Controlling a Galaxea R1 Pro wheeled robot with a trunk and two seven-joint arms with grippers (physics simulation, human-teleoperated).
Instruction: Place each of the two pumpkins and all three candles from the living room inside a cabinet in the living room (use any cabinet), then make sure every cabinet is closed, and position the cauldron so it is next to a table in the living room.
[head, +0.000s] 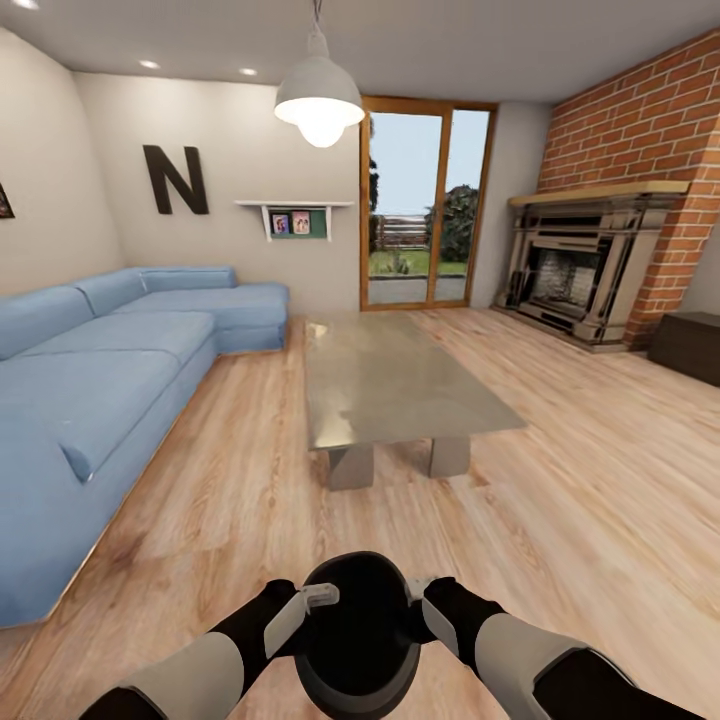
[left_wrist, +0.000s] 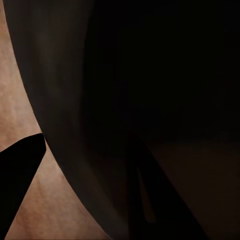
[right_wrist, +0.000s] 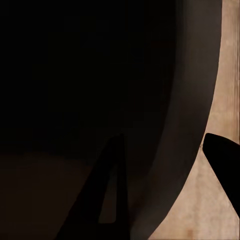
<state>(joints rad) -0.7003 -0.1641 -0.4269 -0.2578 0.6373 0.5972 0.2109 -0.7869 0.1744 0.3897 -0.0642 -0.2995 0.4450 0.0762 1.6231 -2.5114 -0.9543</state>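
I hold the round black cauldron (head: 360, 635) w/ both jaws pinching its smooth rim, left gripper (head: 318, 598) & right gripper (head: 420, 590). Shiny grey table (head: 390, 385) sits ahead on wood floor (head: 590, 500).

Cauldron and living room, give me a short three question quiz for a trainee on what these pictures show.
1. True or false: both claws grip the cauldron by its rim.
2. The table stands: A) ahead of the robot, B) on the sofa, C) inside the fireplace.
3. Fill in: the cauldron's mouth looks ____ inside.

Key: 1 true, left claw and right claw each straddle the rim. 2 A. 3 empty.
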